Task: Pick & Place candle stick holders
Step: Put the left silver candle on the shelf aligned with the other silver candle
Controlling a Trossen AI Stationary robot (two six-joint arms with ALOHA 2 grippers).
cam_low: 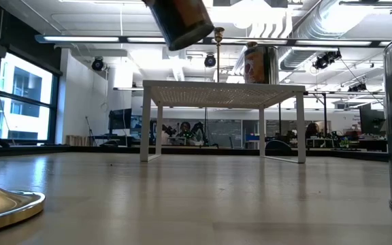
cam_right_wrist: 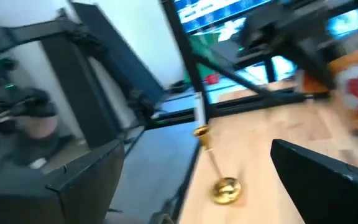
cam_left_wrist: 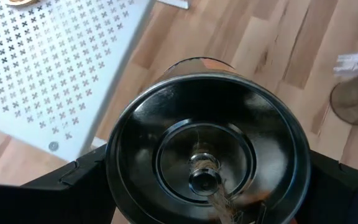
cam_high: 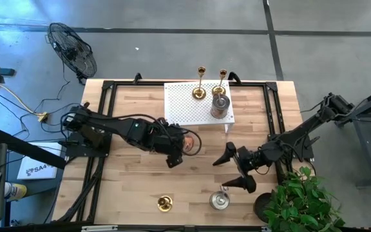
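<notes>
My left gripper (cam_high: 184,145) is shut on a squat dark cup-like holder (cam_left_wrist: 207,155) and holds it above the middle of the table; the holder also shows high in the low view (cam_low: 182,20). My right gripper (cam_high: 234,169) is open and empty over the table's right part. On the white perforated rack (cam_high: 185,106) two gold candlesticks (cam_high: 201,89) (cam_high: 219,86) and a silvery cup holder (cam_high: 219,107) stand on their bases. A gold candlestick (cam_high: 165,203) and a silvery cup holder (cam_high: 220,200) stand near the table's near edge. My left gripper pinches the cup holder's round side wall (cam_left_wrist: 114,177) between its two fingers (cam_left_wrist: 67,186), one on each side. The holder's open mouth faces the wrist camera and its inner spike shows. It is lifted clear of the table and tilted in the low view.
The rack stands on thin legs (cam_low: 145,126) at the far middle of the table. A potted plant (cam_high: 298,200) is at the near right corner and a fan (cam_high: 73,48) is beyond the far left corner. Bare wood (cam_high: 127,183) lies at the near left.
</notes>
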